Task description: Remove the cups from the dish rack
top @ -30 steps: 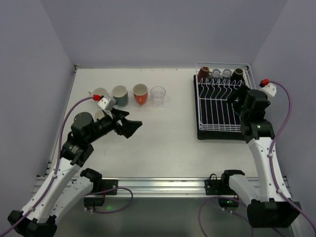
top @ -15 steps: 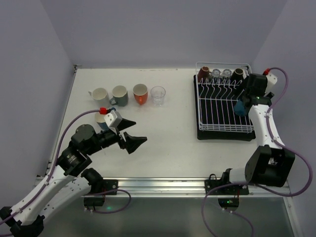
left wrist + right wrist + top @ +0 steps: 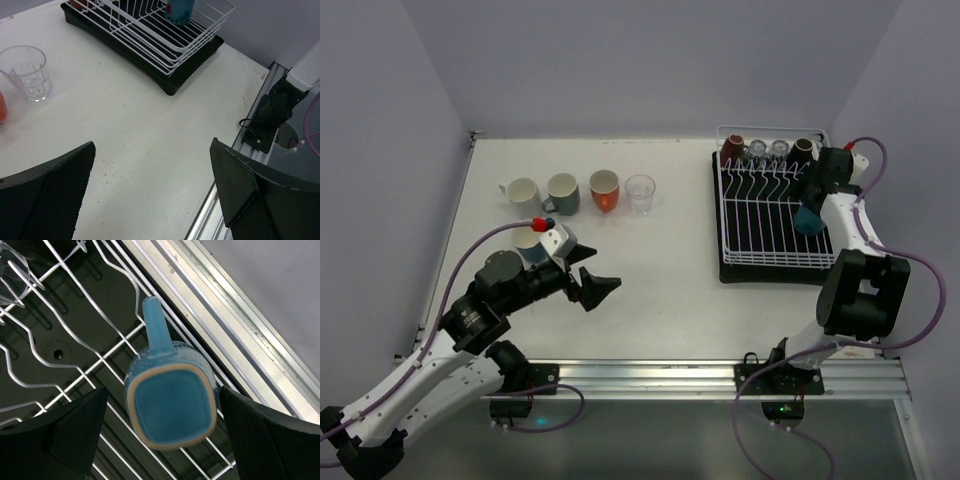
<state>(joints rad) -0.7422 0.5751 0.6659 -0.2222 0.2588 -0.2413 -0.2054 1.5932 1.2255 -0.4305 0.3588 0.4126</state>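
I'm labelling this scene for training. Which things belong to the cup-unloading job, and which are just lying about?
Job: dish rack; blue cup standing in it; four cups along its back row; cups on the table.
Lying about: purple cables; metal rail.

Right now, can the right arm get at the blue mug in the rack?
Probably yes. The right gripper is open directly over the blue mug, jaws either side, and nothing lies between them. Only the rack wires close around it might snag.
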